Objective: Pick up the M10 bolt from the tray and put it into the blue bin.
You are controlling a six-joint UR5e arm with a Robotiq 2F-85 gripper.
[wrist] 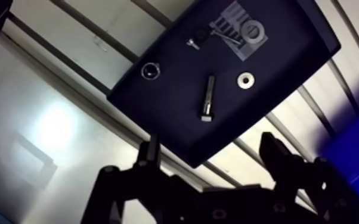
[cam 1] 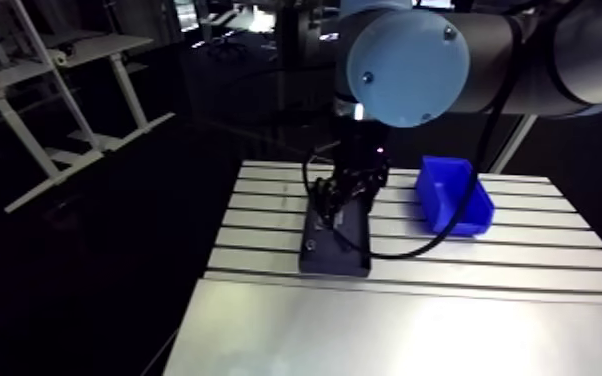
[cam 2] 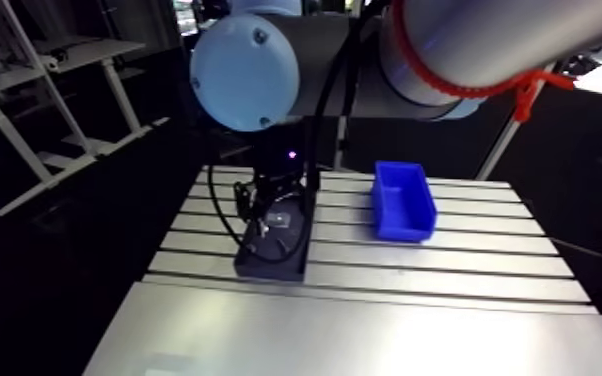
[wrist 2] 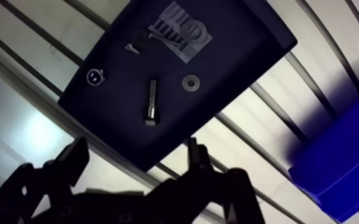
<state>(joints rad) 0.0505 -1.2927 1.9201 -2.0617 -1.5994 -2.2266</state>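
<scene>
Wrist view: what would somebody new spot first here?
Probably the shiny bolt lying in the middle of the dark tray, with a washer beside it. The open gripper hovers over the tray, and the bright blue bin sits apart on the table.

— What is lying on your table (cam 2: 365,335)?
— A dark tray (wrist 2: 241,59) is sitting across my table's slots. A blue bin (cam 2: 403,200) is resting on the slotted part too, near the tray but apart.
</scene>
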